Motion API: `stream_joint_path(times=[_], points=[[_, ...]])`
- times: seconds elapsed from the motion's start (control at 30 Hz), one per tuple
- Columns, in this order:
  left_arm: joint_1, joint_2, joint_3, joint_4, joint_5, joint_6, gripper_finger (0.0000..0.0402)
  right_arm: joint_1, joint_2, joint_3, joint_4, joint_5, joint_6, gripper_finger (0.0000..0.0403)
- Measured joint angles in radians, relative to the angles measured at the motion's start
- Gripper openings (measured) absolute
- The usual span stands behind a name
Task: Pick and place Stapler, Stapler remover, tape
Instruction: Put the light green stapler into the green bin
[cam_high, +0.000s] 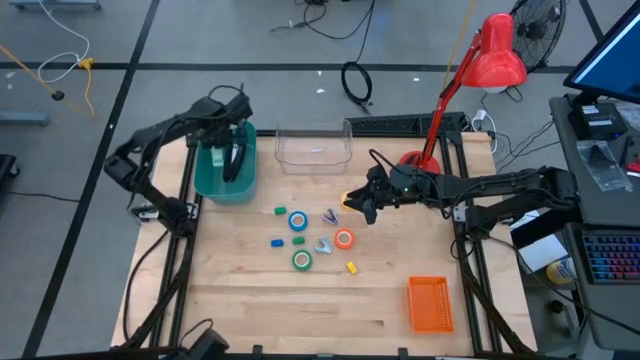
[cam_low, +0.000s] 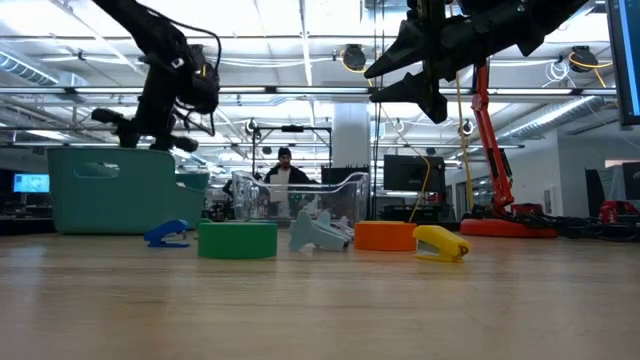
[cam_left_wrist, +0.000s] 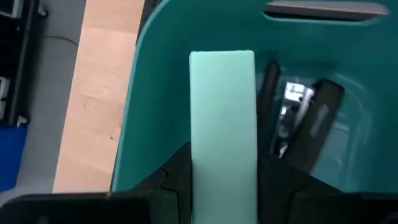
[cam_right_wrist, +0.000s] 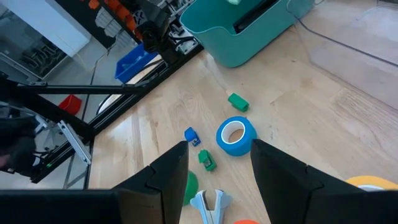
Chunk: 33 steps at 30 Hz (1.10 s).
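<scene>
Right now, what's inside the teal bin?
Inside the teal bin, the left gripper holds a pale mint stapler beside a dark stapler. The mint stapler hides the floor beneath it.

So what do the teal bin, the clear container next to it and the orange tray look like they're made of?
The teal bin: probably moulded plastic, with smooth rounded walls and a soft sheen in the left wrist view. The clear container: see-through, likely rigid plastic; the table shows through it. The orange tray: looks like plastic with a fine mesh or ribbed texture, though the pattern is too small to be sure.
</scene>
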Motion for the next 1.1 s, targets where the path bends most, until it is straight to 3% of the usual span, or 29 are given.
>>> stream_joint_path(times=[0.43, 0.6, 0.8, 1.1], points=[[0.0, 0.22, 0.001, -0.031, -0.03, -0.003, 0.012, 0.0, 0.0, 0.0, 0.0, 0.0, 0.0, 0.0166], [0.008, 0.227, 0.0, -0.002, -0.067, 0.028, 0.012, 0.0, 0.0, 0.0, 0.0, 0.0, 0.001, 0.0166], [0.019, 0.229, 0.0, 0.12, -0.018, 0.116, 0.012, 0.0, 0.0, 0.0, 0.001, 0.0, 0.013, 0.0166], [0.024, 0.254, 0.004, 0.166, 0.017, 0.181, 0.012, 0.0, 0.0, 0.0, 0.0, 0.0, 0.026, 0.0166]])
